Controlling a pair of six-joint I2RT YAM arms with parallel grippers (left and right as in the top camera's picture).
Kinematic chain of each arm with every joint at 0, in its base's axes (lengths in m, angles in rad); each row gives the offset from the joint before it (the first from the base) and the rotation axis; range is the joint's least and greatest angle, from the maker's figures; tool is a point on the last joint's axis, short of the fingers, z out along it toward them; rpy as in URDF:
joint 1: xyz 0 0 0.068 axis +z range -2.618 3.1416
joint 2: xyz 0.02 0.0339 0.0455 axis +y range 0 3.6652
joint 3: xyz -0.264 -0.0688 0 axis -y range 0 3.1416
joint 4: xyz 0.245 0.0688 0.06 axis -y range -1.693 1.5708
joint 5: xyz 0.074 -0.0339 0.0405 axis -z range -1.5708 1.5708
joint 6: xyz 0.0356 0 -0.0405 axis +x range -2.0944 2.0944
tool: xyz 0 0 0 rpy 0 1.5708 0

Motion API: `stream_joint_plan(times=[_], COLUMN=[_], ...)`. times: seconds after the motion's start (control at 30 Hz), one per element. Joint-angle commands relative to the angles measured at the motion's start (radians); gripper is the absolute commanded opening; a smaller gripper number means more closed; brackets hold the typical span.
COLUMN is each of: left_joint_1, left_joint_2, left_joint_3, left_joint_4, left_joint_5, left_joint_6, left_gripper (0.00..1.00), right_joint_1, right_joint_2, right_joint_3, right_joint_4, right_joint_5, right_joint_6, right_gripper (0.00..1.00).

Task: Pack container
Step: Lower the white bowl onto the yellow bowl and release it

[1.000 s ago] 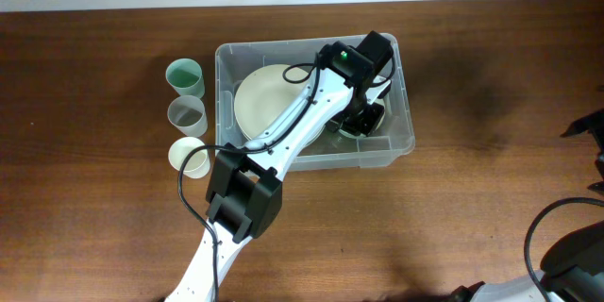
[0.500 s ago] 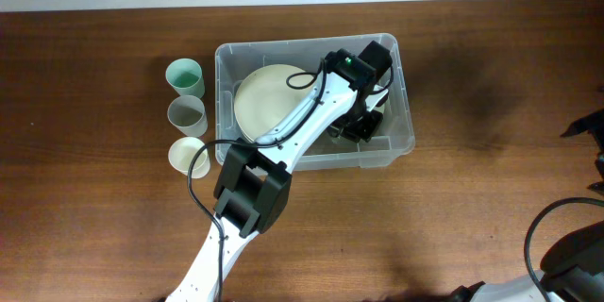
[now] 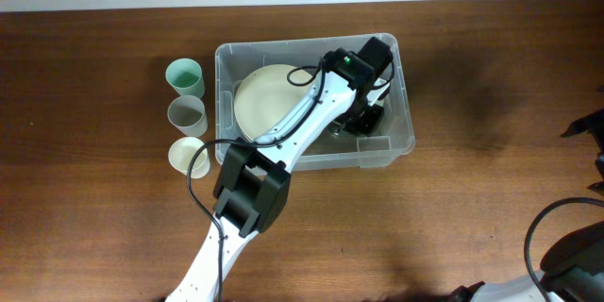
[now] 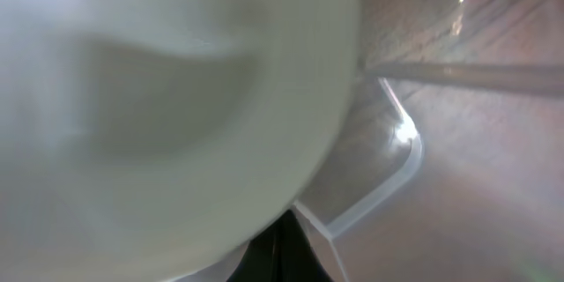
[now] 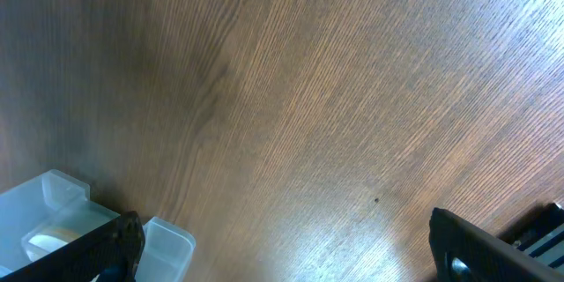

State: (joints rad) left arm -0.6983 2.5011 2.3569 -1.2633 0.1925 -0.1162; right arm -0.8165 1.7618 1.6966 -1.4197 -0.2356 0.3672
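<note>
Left tool (image 3: 363,121), shut tight, hold unclear, sits inside your container's (image 3: 283,45) right end. Right tool (image 5: 286,247) gapes empty, far right.

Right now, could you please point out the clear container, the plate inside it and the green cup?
clear container (image 3: 283,46), overhead view, on its far rim.
plate (image 3: 260,99), overhead view, on its uncovered left half.
green cup (image 3: 185,76), overhead view, on its open mouth.
</note>
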Motion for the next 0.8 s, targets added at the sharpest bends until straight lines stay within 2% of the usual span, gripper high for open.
stream_joint_plan(times=[0.0, 0.23, 0.47, 0.77], left_joint_1=[0.009, 0.018, 0.030, 0.029], left_joint_2=[0.009, 0.009, 0.007, 0.006], left_joint_3=[-0.002, -0.002, 0.017, 0.243], left_joint_4=[0.037, 0.090, 0.113, -0.007], left_joint_5=[-0.058, -0.116, -0.145, -0.145], left_joint_6=[-0.001, 0.063, 0.065, 0.091], left_gripper=[0.01, 0.01, 0.01, 0.01], right_joint_1=[-0.002, -0.002, -0.002, -0.002], right_joint_2=[-0.003, -0.003, -0.003, -0.003], right_joint_3=[-0.006, -0.006, -0.006, -0.006], right_joint_4=[0.000, 0.000, 0.000, 0.000], right_joint_5=[0.005, 0.005, 0.005, 0.005], right_joint_6=[0.008, 0.008, 0.008, 0.008], right_gripper=[0.99, 0.99, 0.99, 0.99])
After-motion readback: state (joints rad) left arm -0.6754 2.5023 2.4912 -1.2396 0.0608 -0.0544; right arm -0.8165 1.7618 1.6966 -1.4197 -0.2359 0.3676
